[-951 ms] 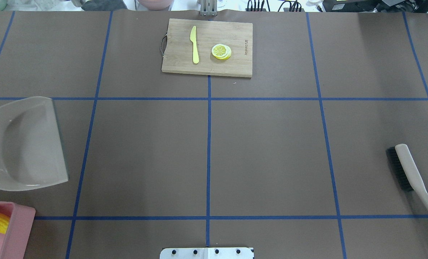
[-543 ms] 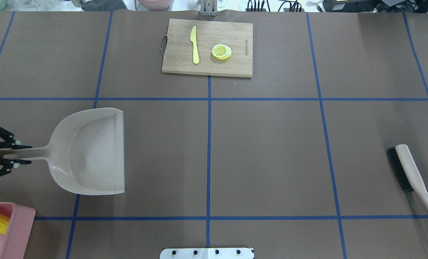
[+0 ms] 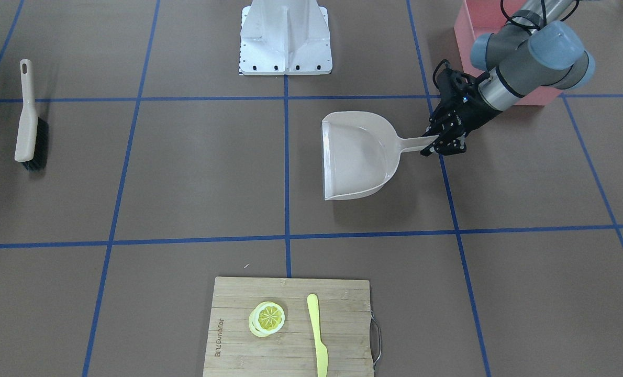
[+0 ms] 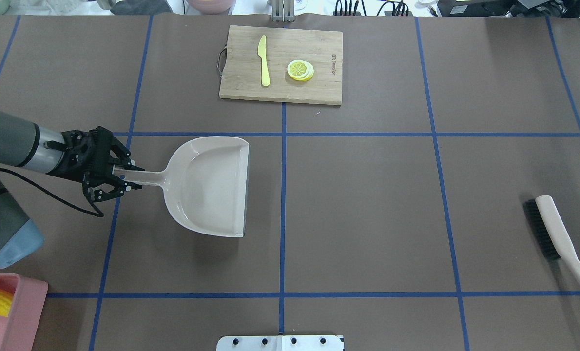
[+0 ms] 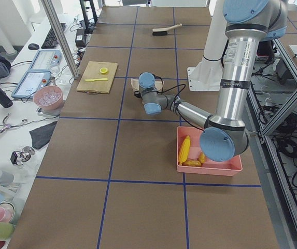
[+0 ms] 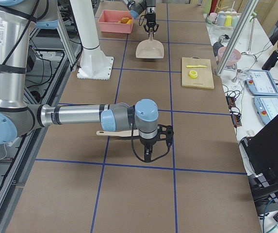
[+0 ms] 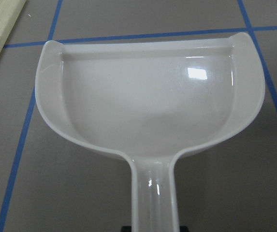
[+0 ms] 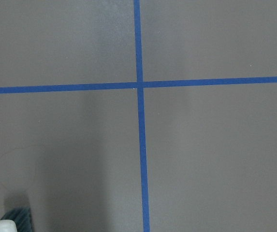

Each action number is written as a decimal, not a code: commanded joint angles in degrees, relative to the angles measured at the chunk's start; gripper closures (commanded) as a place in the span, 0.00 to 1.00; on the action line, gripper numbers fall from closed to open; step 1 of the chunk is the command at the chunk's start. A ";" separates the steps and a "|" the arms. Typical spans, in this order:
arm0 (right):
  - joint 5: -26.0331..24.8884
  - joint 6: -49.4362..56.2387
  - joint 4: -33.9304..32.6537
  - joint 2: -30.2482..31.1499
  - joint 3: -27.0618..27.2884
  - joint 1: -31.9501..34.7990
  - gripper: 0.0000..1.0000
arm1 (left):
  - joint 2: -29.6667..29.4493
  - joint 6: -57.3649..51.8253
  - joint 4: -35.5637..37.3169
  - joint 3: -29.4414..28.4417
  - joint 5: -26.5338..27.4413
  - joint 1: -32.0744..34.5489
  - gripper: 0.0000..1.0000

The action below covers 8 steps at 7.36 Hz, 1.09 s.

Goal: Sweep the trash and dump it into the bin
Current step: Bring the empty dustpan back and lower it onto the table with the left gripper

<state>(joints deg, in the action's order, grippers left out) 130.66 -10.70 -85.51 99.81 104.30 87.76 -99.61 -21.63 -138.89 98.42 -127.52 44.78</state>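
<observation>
- Overhead exterior: left gripper (image 4: 124,176) is pinched on the dustpan handle (image 4: 146,178); fingers sit on either side of the stem.
- Dustpan (image 4: 212,187) is empty, confirmed in the left wrist view. Its long axis runs across the table, handle toward the left arm, mouth toward the centre line.
- The shadow offset under the pan suggests it is held just off the table. Can't confirm.
- Bin (image 4: 24,304) sits at the robot's near-left corner, behind the gripper and on the handle side, well apart from the pan mouth.
- Exterior left: corn cob (image 5: 184,150) lies inside the bin, with two smaller golden-brown pieces (image 5: 192,163) beside it. Too small to tell ginger from potato.
- No trash visible on the table, so I judge the dump done. The likely remaining step is setting the pan down.
- Brush (image 4: 560,239) lies flat at the far right, handle toward the robot's edge.
- Right gripper (image 6: 147,155) hangs beside the brush. It shows only in the side view, so I can't tell whether it is spread or closed.
- The left arm alone is near the pan and the bin.
</observation>
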 commanded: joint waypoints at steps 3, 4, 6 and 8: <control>0.29 0.16 0.08 0.73 -0.06 0.05 0.00 | -5.68 -0.25 0.90 -6.66 -2.19 -0.83 0.88; 0.30 0.16 0.08 0.82 -0.06 0.05 0.00 | -5.59 -0.43 0.82 -6.66 -3.08 -0.92 0.88; 0.73 0.24 0.00 0.82 -0.06 0.05 0.00 | -5.59 -1.30 0.82 -6.66 -3.53 -0.83 0.79; 0.73 0.24 0.08 0.82 0.02 0.05 0.00 | -5.50 -3.42 0.91 -6.66 -2.92 -1.18 0.65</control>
<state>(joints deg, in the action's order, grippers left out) 131.36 -10.47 -85.45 100.63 104.26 87.80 -105.16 -24.21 -138.02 91.76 -130.72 43.81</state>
